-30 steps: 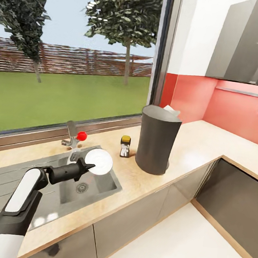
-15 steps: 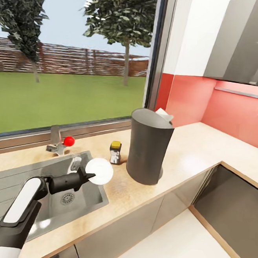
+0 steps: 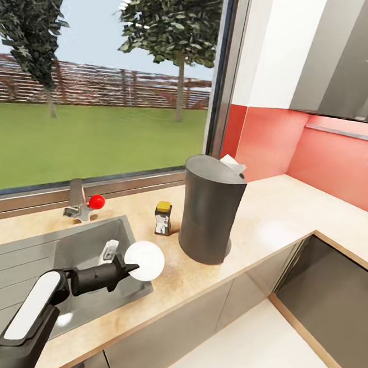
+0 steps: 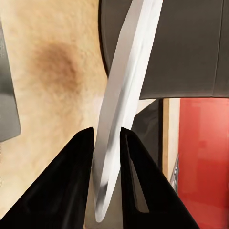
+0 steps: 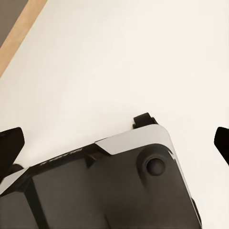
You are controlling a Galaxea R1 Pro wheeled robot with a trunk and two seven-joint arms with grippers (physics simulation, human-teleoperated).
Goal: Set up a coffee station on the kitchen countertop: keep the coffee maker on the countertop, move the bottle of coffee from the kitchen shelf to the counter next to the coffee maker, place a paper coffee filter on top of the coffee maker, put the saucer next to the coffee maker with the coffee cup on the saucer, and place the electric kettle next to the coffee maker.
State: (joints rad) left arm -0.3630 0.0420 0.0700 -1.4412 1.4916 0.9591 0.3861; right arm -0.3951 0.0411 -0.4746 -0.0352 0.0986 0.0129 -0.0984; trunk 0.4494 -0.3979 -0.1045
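we see the left arm reaching forward over the sink point(image 3: 88, 248), its left gripper point(image 3: 132, 267) clamped on the rim of the white saucer point(image 3: 146, 259), held on edge above the sink's corner. the fingers point(image 4: 78, 181) pinch the saucer from both sides. the coffee maker point(image 3: 209, 214) stands on the beige countertop point(image 3: 271, 215), the bottle of coffee point(image 3: 162, 218) just beside it. the right gripper point(image 5: 114, 138) hangs over the white floor point(image 5: 143, 57), its black fingertips spread wide.
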